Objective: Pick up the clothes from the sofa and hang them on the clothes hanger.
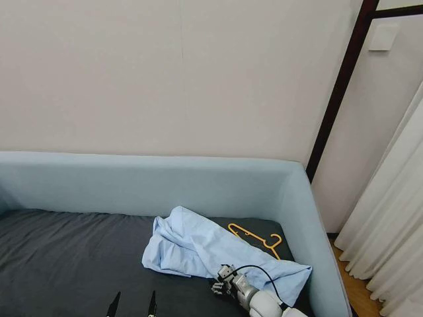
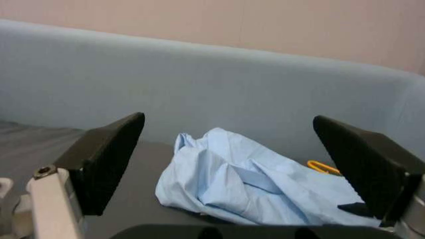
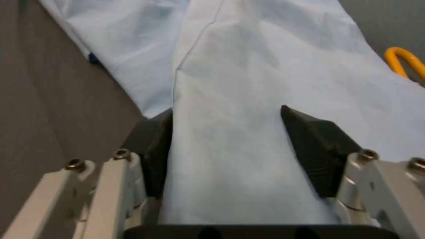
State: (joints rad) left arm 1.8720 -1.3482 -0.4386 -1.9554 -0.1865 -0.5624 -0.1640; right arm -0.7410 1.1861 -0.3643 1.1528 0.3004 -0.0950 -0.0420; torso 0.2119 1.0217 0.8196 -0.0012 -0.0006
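Count for you: 1 light-blue shirt (image 1: 198, 247), 1 orange hanger (image 1: 264, 239), 1 pale-blue sofa (image 1: 132, 185), 2 grippers.

The shirt lies crumpled on the dark grey seat cushion (image 1: 66, 257), toward the sofa's right end & near the right armrest. The hanger lies flat on the same cushion, just behind the shirt on the armrest side, touching it. You see its hook & part of each arm; the rest is under the cloth.

R gripper (image 1: 221, 277) is down on the near edge of the shirt. In the right wrist view, the R gripper (image 3: 226, 119) has its jaws apart, w/ a band of shirt (image 3: 226, 64) running between the two black fingers (image 3: 312, 149) & filling the gap. The fingers sit at the cloth's edges; can't tell if they press it. A curve of the hanger (image 3: 405, 59) is cut off by the frame edge.

L gripper (image 1: 134, 305) is at the head view's bottom edge over bare cushion, well apart from the shirt; only its two tips show, the rest is cut off. In the left wrist view, the L gripper (image 2: 229, 119) has jaws wide & nothing between its fingers (image 2: 106, 159). Beyond them you see the shirt (image 2: 246, 184) & a sliver of hanger (image 2: 323, 167).
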